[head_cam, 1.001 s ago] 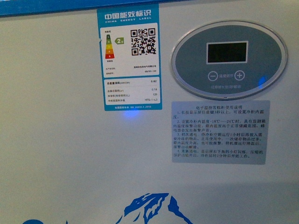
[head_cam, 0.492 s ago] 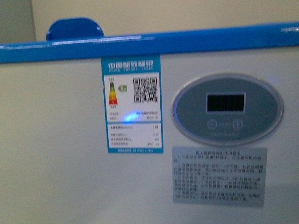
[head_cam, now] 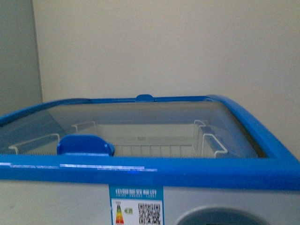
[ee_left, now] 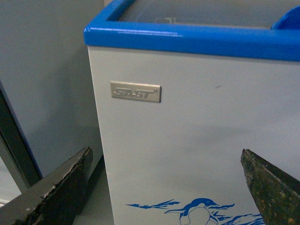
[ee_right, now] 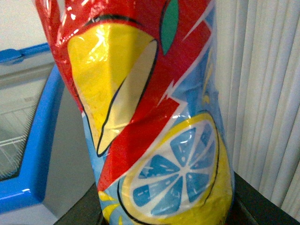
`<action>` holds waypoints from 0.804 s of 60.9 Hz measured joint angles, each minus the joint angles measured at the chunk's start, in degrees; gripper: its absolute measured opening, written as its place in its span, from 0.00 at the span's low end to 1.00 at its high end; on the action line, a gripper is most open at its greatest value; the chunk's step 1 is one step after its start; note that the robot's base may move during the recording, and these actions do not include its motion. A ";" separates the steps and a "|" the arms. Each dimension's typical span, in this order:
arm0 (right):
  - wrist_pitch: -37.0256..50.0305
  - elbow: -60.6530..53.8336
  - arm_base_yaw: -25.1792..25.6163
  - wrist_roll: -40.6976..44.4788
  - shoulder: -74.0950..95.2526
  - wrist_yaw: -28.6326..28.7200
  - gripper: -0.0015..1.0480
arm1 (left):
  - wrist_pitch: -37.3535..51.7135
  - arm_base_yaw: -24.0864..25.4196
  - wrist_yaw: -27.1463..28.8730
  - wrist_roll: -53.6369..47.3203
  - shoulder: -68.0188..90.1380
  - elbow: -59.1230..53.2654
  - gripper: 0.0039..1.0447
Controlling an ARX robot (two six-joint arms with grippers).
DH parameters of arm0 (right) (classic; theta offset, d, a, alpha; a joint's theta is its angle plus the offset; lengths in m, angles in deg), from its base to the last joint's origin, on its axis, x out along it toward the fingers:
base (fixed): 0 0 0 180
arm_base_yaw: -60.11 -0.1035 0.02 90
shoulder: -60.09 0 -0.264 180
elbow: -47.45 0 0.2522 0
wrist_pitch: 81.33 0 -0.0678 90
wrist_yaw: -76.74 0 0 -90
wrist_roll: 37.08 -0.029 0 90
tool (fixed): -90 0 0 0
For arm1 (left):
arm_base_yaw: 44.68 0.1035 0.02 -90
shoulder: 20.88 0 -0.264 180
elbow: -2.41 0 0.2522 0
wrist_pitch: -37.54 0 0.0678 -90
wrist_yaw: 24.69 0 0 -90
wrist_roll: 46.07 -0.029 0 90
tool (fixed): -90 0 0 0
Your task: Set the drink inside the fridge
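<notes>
Pinching the drink (ee_right: 154,117), right claw (ee_right: 164,211) sits beside the fridge (head_cam: 187,171); left claw (ee_left: 165,157) spread wide.

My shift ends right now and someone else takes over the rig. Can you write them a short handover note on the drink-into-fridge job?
State of the left gripper: open, empty, facing the front of the fridge near its left corner.
State of the right gripper: appears shut on the drink, which fills its camera.
The fridge is directly ahead. Its glass top looks closed, with the blue handle at front left and wire baskets inside.
Done: drink picked up and brought to the fridge.
Left: slide the glass open, probably with the left gripper, lower the drink into a basket, release.
</notes>
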 joint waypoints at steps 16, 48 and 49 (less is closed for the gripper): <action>0.00 0.00 0.00 -0.02 0.00 0.00 0.42 | 0.00 0.00 0.00 -0.02 0.00 0.00 0.92; 0.02 0.02 -0.11 -0.02 0.00 0.00 0.41 | 34.45 5.20 -13.68 -2.75 41.07 8.35 0.92; 0.02 0.02 -0.11 -0.02 0.00 -0.02 0.41 | 37.77 5.18 -15.26 -4.50 44.96 9.57 0.92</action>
